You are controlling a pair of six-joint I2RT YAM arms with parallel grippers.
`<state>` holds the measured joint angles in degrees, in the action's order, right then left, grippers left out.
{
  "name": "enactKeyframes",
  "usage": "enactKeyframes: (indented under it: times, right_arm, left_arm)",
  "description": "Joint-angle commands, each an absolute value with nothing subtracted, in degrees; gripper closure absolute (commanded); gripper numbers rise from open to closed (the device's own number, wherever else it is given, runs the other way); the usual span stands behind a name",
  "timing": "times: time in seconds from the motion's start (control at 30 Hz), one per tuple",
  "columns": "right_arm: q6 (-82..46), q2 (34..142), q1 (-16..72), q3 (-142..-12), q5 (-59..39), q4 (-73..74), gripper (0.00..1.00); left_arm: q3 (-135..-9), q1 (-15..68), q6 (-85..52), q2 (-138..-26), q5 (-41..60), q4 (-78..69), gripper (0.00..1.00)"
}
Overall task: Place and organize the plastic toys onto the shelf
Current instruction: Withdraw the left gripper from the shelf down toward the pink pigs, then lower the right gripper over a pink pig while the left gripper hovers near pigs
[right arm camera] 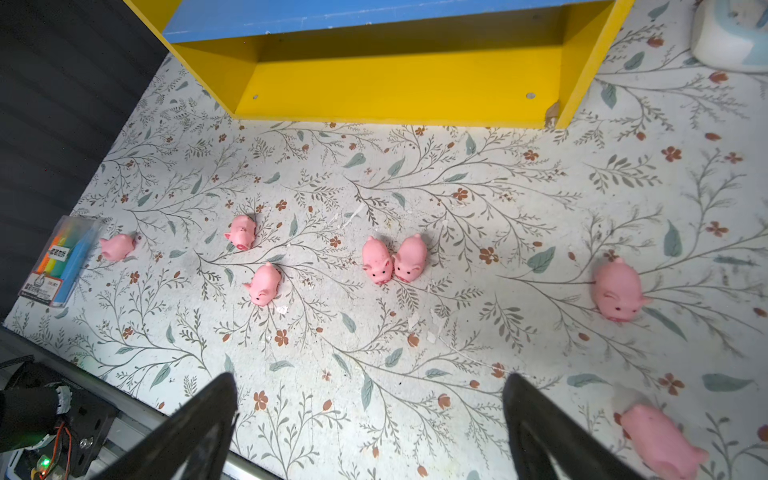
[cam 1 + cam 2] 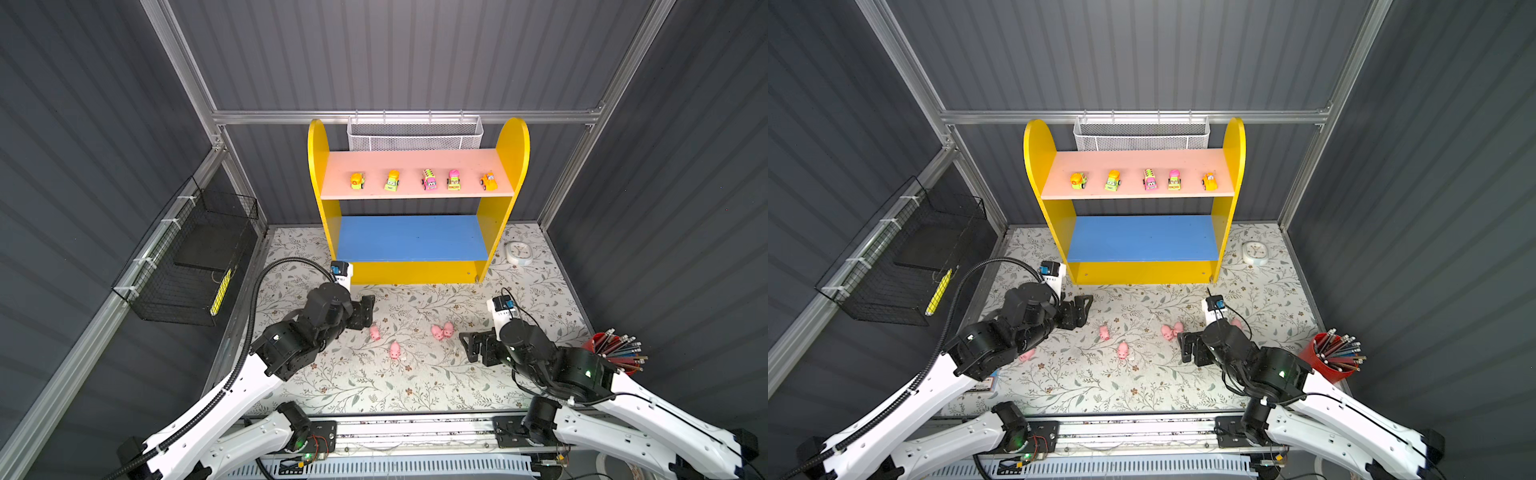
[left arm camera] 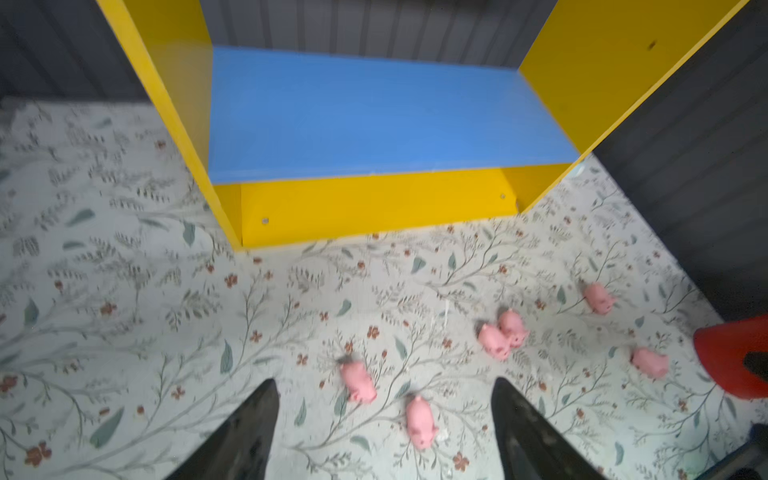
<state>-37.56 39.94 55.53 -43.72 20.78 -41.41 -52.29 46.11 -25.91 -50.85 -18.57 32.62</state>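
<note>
A table (image 2: 374, 386) covered in a pale print of leaves and small rust flowers fills the lower middle of both top views. Dark grey ribbed walls (image 2: 415, 54) close it in on three sides, edged by an aluminium frame (image 2: 395, 117). A white mesh basket (image 2: 415, 135) hangs from the back rail. A black wire basket (image 2: 195, 257) is fixed to the wall at centre left.

The shelf (image 2: 513, 153) stands at the upper centre of the frame, against the back wall. Five toy vehicles (image 2: 429, 179) sit in a spaced row on its pink upper board (image 2: 415, 160), above the blue lower board (image 2: 411, 237).

Seven pigs (image 1: 377, 259) lie scattered on the table in front of the shelf, as the right wrist view shows. Two of them touch side by side near the middle; the rest are apart from each other.

A white clock (image 2: 519, 252) lies on the table just right of the shelf. A red cup (image 2: 602, 353) of pencils stands at the table's right edge, and a marker pack (image 1: 62, 262) lies at its left edge.

The left end effector (image 3: 384, 386) hangs above the table left of the pigs, its fingers spread and holding nothing. The right end effector (image 1: 370, 376) hangs at centre right, also spread wide and empty.
</note>
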Motion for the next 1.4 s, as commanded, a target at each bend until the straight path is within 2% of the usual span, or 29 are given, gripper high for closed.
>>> enactKeyframes:
  times: [0.0,0.23,0.37,0.53,0.7,0.97,1.13,1.37]
  right_arm:
    - [-39.94,41.05,55.42,-41.23,19.93,-38.88,0.02]
    - [-43.05,46.51,55.33,-38.08,22.86,-37.09,0.09]
    - [-45.09,50.00,53.63,-37.23,26.46,-37.68,0.10]
    - [-42.50,49.37,40.04,-32.59,19.16,-33.52,0.11]
    - [-38.75,46.32,29.88,-31.11,17.60,-33.21,0.09]
    - [-33.02,51.78,14.89,-30.24,7.98,-26.75,0.08]
    - [-31.14,56.76,9.15,-31.38,3.12,-23.54,0.11]
    - [-31.27,61.85,6.06,-32.04,0.25,-19.98,0.13]
  left_arm:
    - [-45.97,46.60,-30.92,-48.75,-15.63,28.16,0.16]
    - [-35.27,47.88,-35.68,-44.94,-14.74,24.15,0.13]
    - [-34.81,48.67,-36.03,-46.67,-15.08,23.11,0.13]
    - [-40.07,50.31,-31.52,-56.61,-14.98,20.04,0.11]
    - [-44.05,50.96,-28.35,-67.64,-10.66,11.69,0.09]
    - [-49.91,52.20,-25.88,-81.34,-4.76,3.14,0.09]
    - [-51.74,52.78,-25.14,-84.58,-3.35,1.46,0.08]
    - [-51.18,52.82,-24.43,-84.12,-3.60,1.65,0.08]
